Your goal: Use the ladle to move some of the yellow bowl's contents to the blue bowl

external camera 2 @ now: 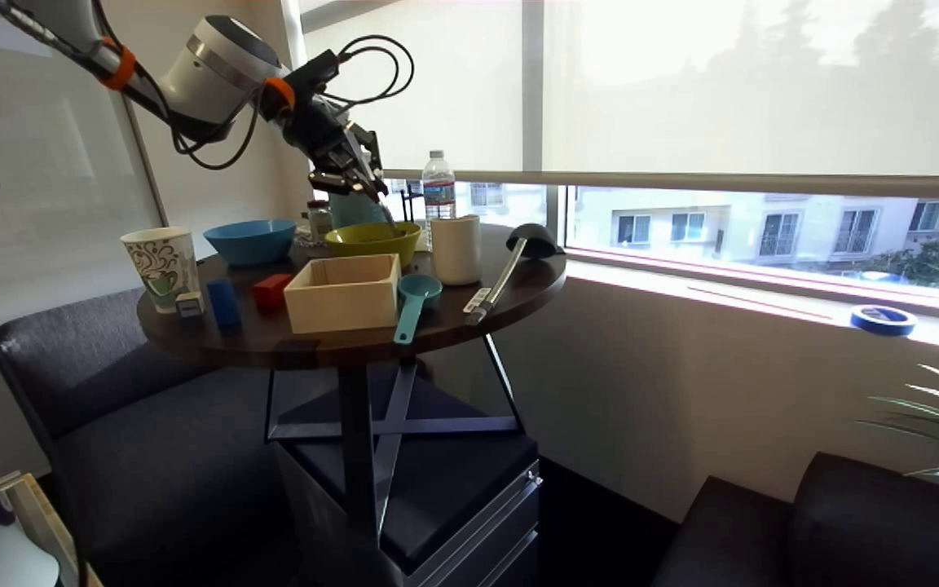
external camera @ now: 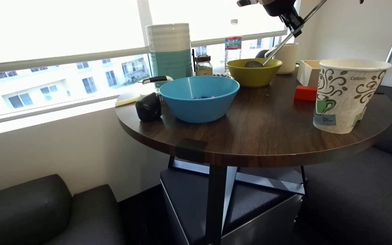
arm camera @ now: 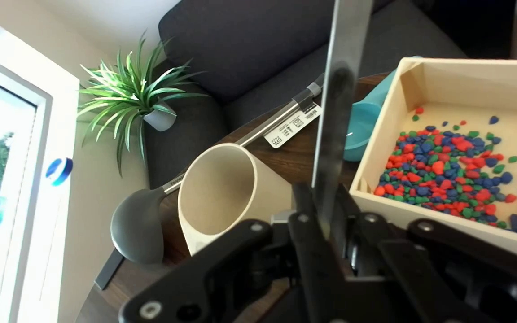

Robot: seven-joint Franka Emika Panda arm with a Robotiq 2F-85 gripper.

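Currently: arm (external camera 2: pixel 221 77) slanted down toward yellow bowl (external camera: pixel 255 76) | end effector (arm camera: pixel 325 202) clamped on ladle (external camera: pixel 283 43)

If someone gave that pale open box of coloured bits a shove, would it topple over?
The box would more likely slide than tip or roll: it looks low, broad and flat-sided. It seems to be wood, so it should stay stiff. The loose coloured bits are heaped toward one side, with bare space beside them, so they might shift in a hard shove.
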